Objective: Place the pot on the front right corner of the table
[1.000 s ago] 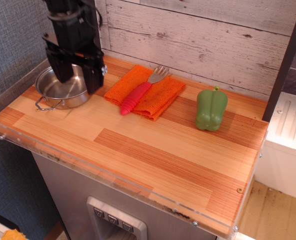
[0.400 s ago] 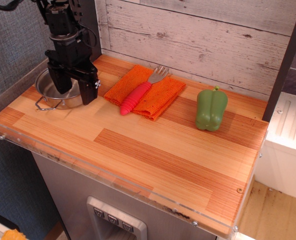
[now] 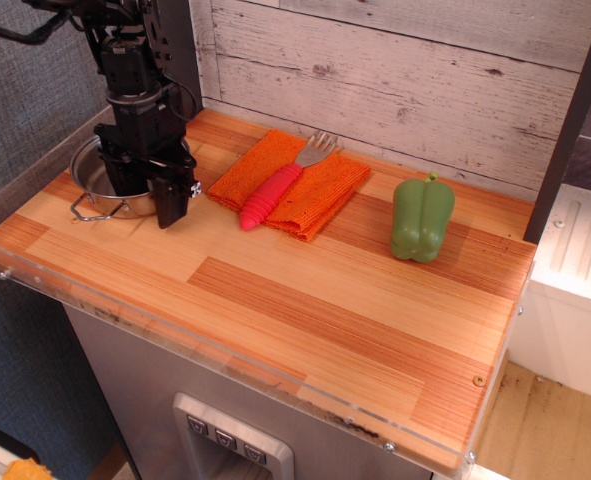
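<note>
One pot (image 3: 100,190), one green pepper (image 3: 422,219), one orange cloth (image 3: 320,185) and one fork with a pink-red handle (image 3: 275,192) sit on the table (image 3: 305,310). A single black arm reaches down at the upper left of the frame.

The gripper (image 3: 145,195) is lowered over the right side of the pot. One black finger (image 3: 171,195) stands outside the pot's right wall, its tip at or just above the wood, while the other appears to drop inside the bowl. The jaws are spread on either side of the rim, but the view does not show whether they press on the metal, so I cannot tell if it has hold of the pot.

The pot rests at the left side of the frame, near the table's far left corner, a wire loop handle (image 3: 87,211) poking toward the lower left. What can be seen of its inside is bare steel; the gripper hides the rest.

The fork lies diagonally on the cloth, tines toward the wall. The pepper lies on its side, well apart, right of centre.
</note>
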Robot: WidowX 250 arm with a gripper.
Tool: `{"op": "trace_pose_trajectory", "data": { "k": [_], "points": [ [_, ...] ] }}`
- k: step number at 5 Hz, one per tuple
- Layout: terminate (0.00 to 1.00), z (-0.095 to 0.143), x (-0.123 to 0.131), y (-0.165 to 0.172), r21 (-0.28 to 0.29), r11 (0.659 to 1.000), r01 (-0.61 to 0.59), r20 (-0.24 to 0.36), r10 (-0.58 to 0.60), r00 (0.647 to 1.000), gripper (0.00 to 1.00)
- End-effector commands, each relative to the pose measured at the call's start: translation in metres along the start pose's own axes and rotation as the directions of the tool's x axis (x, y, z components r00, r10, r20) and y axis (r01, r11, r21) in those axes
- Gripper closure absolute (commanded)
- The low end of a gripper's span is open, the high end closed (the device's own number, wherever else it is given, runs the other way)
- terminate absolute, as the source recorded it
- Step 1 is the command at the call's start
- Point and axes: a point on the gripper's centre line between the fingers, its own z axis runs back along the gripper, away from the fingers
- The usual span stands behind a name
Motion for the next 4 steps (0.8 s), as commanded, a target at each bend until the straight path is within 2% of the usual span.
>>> {"op": "trace_pose_trajectory", "data": {
  "k": [1, 2, 3, 4],
  "points": [
    [0.0, 0.008, 0.002, -0.006, 0.01, 1.0, 0.016, 0.02, -0.016, 1.0, 1.0],
    [0.0, 0.033, -0.006, -0.01, 0.023, 1.0, 0.016, 0.063, -0.018, 0.998, 1.0],
    [0.0, 0.076, -0.018, -0.029, 0.039, 0.998, 0.052, 0.132, -0.056, 0.99, 1.0],
    [0.0, 0.109, -0.018, -0.079, 0.06, 0.991, 0.122, 0.165, -0.131, 0.978, 1.0]
  ]
}}
